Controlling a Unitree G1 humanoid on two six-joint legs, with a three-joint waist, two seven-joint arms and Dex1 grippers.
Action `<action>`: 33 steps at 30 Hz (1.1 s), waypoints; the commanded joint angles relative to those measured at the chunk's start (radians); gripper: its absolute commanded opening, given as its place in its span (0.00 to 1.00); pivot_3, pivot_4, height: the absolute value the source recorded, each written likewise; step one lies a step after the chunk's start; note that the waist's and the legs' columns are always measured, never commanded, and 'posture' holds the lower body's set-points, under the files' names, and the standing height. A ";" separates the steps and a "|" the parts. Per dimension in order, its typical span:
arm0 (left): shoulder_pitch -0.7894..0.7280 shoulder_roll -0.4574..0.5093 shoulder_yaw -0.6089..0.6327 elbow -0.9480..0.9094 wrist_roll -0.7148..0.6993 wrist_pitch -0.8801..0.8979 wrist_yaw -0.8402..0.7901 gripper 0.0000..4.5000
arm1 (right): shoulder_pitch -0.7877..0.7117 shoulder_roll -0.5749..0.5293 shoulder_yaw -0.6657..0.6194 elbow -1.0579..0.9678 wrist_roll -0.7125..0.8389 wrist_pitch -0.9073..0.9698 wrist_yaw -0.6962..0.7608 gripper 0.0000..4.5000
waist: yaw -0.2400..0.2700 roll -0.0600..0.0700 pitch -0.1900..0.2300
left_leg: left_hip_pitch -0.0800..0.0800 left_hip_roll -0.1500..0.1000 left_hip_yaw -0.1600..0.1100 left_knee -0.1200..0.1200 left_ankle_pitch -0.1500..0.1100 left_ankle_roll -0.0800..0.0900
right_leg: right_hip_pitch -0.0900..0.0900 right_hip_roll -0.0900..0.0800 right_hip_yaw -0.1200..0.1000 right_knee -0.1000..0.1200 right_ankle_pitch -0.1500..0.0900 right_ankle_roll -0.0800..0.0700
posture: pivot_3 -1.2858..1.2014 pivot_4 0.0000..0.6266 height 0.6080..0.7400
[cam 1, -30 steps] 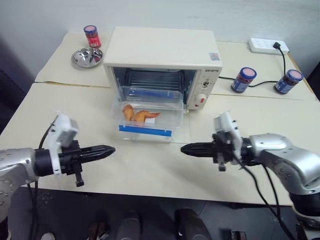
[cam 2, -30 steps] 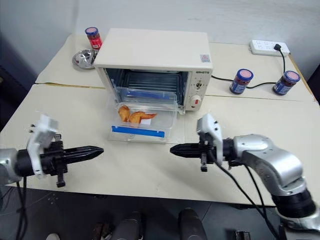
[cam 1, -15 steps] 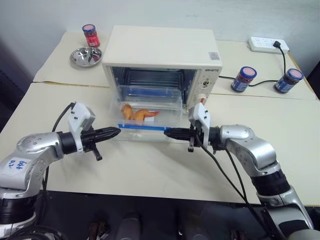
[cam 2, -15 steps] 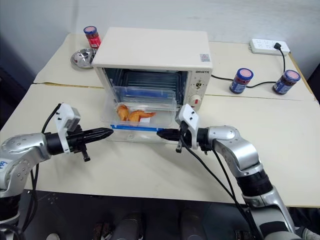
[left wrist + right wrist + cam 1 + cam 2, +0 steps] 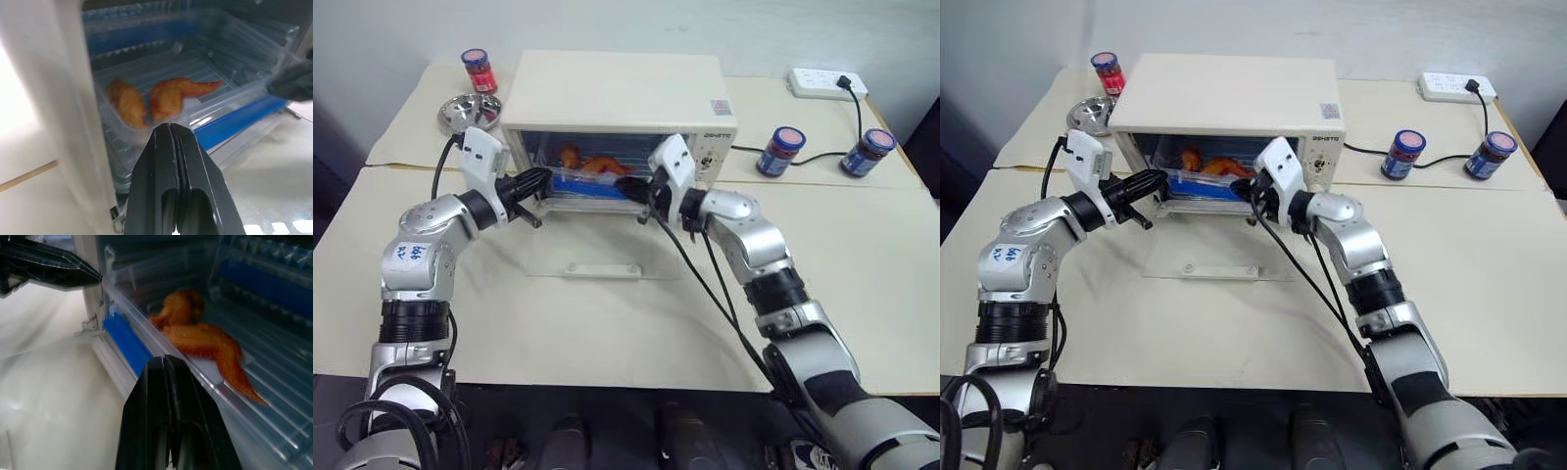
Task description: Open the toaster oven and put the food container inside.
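Note:
The cream toaster oven [image 5: 617, 93] stands at the back of the table with its glass door [image 5: 570, 238] dropped flat onto the tabletop. The clear food container [image 5: 570, 177], with a blue clip strip [image 5: 124, 340] and orange-brown food [image 5: 178, 92], sits inside the oven mouth. My left gripper [image 5: 541, 178] is shut, its tip at the left end of the container's front edge. The right gripper [image 5: 623, 184] is shut too, with its tip at the right end of that edge. Both point level into the opening. I cannot tell whether the tips touch the plastic.
A small steel bowl [image 5: 462, 114] and a red-lidded jar [image 5: 478, 70] stand left of the oven. Two jars [image 5: 780, 150] [image 5: 864, 152], a black cable and a white power strip [image 5: 827, 83] lie to its right. The door's bar handle [image 5: 600, 268] faces me.
Both grippers, still shut, have moved forward to the oven mouth. The container has gone from the open door into the oven cavity. The camera view has shifted a little.

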 commanded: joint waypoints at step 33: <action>0.491 0.706 0.679 -0.487 -0.651 0.566 -0.563 1.00 | 0.717 -0.370 -0.142 -0.849 0.279 0.479 0.071 0.00 | 0.017 0.002 0.002 | 0.004 0.001 0.001 -0.011 0.000 0.001 | 0.002 0.002 0.005 -0.012 0.000 -0.001 | 0.52 0.24 1.00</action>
